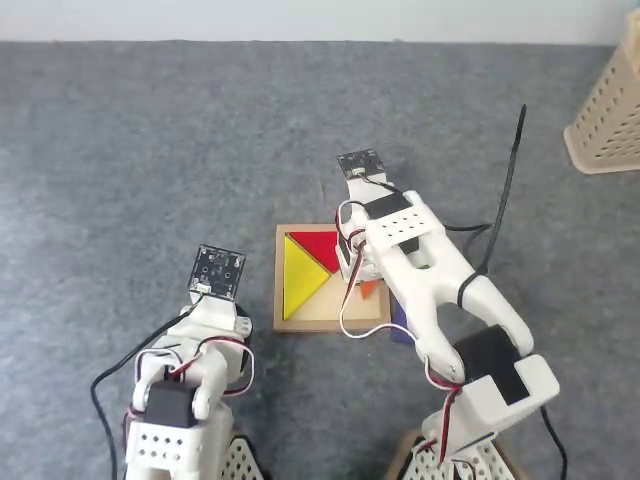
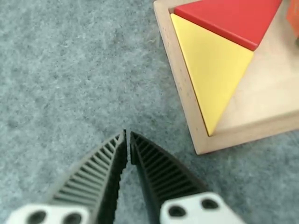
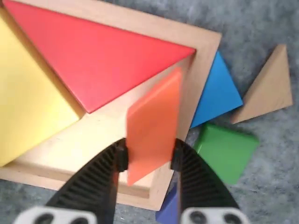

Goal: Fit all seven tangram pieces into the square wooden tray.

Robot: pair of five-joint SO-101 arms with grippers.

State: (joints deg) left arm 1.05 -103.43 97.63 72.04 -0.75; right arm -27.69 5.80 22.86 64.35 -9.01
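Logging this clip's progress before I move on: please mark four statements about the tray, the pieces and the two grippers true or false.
1. The right gripper holds the orange piece above the tray. True.
2. The green square lies inside the tray. False: it lies on the carpet outside it.
3. The red triangle and the yellow triangle lie in the tray, touching. True.
4. The left gripper grips a blue piece. False: it is shut on nothing, above the carpet beside the tray.
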